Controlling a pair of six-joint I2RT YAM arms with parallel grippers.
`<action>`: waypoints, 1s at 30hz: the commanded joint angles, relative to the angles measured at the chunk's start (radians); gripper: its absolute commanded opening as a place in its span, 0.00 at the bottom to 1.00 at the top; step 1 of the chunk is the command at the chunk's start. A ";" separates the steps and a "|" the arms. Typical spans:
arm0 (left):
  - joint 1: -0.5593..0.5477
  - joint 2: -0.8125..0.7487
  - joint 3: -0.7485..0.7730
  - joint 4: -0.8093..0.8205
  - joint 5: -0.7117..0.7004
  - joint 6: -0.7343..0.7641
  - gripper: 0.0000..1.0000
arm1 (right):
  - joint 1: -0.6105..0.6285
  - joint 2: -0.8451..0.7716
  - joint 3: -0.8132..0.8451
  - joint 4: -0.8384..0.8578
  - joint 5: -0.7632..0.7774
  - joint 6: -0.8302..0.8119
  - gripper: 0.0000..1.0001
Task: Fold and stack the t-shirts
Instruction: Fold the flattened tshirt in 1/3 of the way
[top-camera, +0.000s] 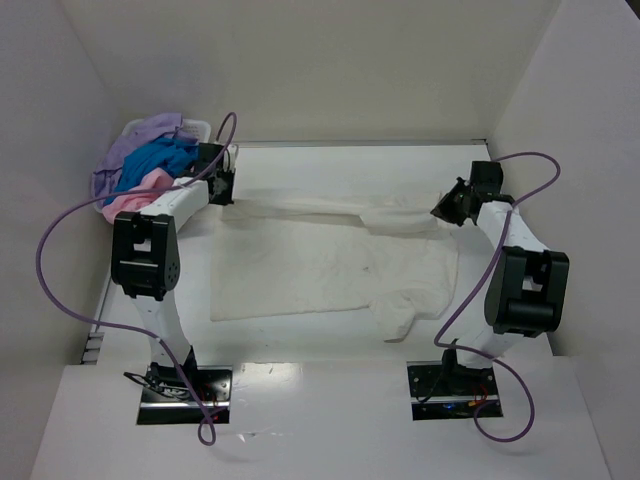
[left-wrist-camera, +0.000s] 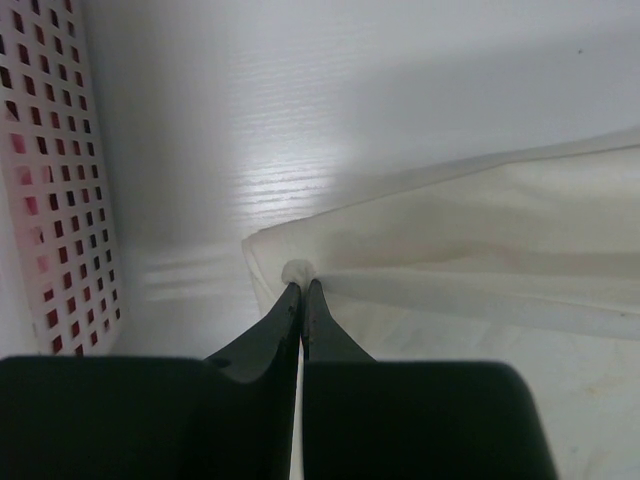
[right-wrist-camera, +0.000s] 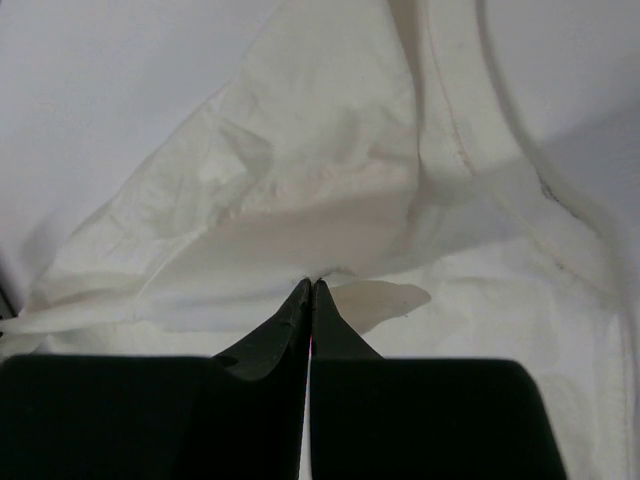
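Clamping one cream t-shirt (top-camera: 330, 265) are two pincers (top-camera: 222, 192) (top-camera: 446, 210).

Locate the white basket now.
Top view: the basket sits at the far left corner of the table, holding the coloured shirts, just left of the left pincer.

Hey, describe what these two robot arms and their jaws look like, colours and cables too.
The left arm and right arm both have white links with boxy black joint housings, each trailing a looping purple cable. Dark base plates bolt them down. The jaws are black, tapering to thin pointed tips.
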 joint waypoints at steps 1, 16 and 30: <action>-0.002 -0.021 -0.020 -0.021 -0.021 0.003 0.00 | -0.013 0.014 -0.014 -0.053 -0.045 -0.001 0.00; -0.002 -0.107 -0.126 -0.116 0.069 -0.054 0.00 | -0.013 0.014 -0.084 -0.050 -0.100 -0.040 0.00; -0.002 -0.187 -0.105 -0.114 0.203 -0.089 0.71 | -0.013 0.005 -0.074 -0.070 -0.082 -0.058 0.00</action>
